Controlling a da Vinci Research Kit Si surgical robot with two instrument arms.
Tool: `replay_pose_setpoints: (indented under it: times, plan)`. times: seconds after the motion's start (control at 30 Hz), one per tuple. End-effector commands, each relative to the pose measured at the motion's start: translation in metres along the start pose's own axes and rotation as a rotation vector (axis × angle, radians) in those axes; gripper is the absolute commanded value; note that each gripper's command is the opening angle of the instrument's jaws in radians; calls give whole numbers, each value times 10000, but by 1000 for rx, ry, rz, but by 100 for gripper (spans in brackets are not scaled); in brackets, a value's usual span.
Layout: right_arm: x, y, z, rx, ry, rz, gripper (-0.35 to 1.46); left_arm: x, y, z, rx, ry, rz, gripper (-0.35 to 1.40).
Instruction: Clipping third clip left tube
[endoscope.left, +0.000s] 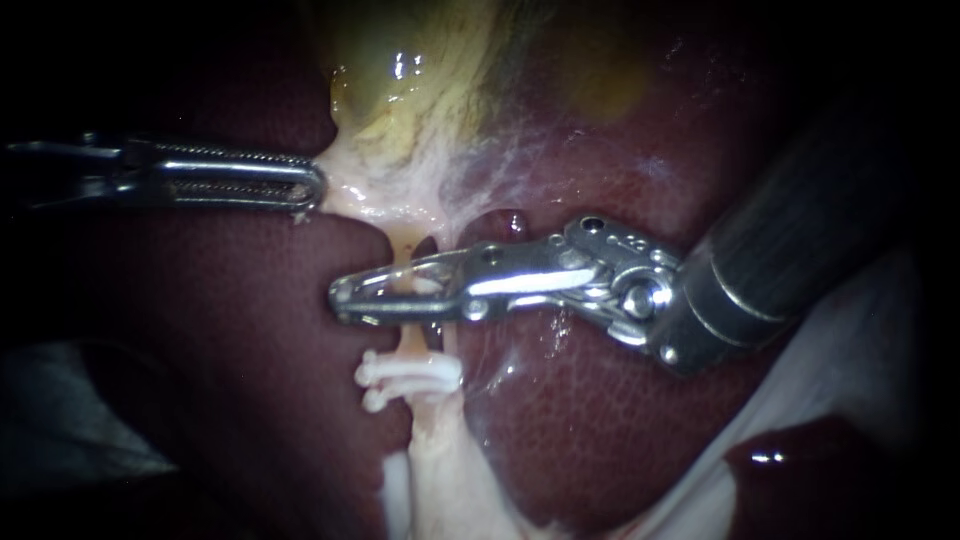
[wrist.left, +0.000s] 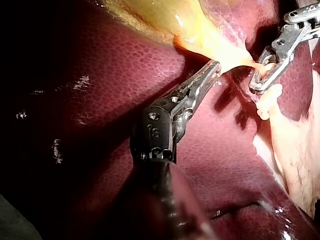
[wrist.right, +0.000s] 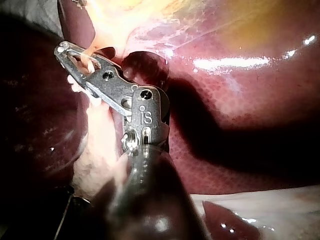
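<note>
Where the tube (endoscope.left: 403, 255) runs down from the gallbladder (endoscope.left: 400, 70) across the dark red liver (endoscope.left: 600, 420), the right instrument (endoscope.left: 342, 302) lies crosswise over it, its shaft coming in from the upper right. Its jaws are clenched around the tube, tips meeting on the far side, so that the tube passes through the narrow slot between them. A small whitish bit shows in that slot, but whether it is a clip cannot be told. The right wrist view shows the same closed loop of the jaws (wrist.right: 62, 50) with the tube threaded through it. Just below the jaws, further from the gallbladder, two white clips (endoscope.left: 415, 375) sit side by side on the tube, their ends sticking out toward the left instrument's side. The left instrument (endoscope.left: 310, 187) reaches in level from the left, well above the clips. Its jaws are clamped on the edge of the pale tissue (endoscope.left: 370, 195) beneath the gallbladder, which is drawn to a point at their tips. The left wrist view (wrist.left: 214, 67) shows this too.
</note>
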Motion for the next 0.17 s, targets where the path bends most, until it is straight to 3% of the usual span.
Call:
replay_pose_setpoints:
  times: [0.03,0.17]
  plan:
    - [-1,1,-1,0,-1,0,-35,0,0,0,0,0,0,-35]
    - [-2,2,-3,-3,0,-1,-35,0,0,0,0,0,0,-35]
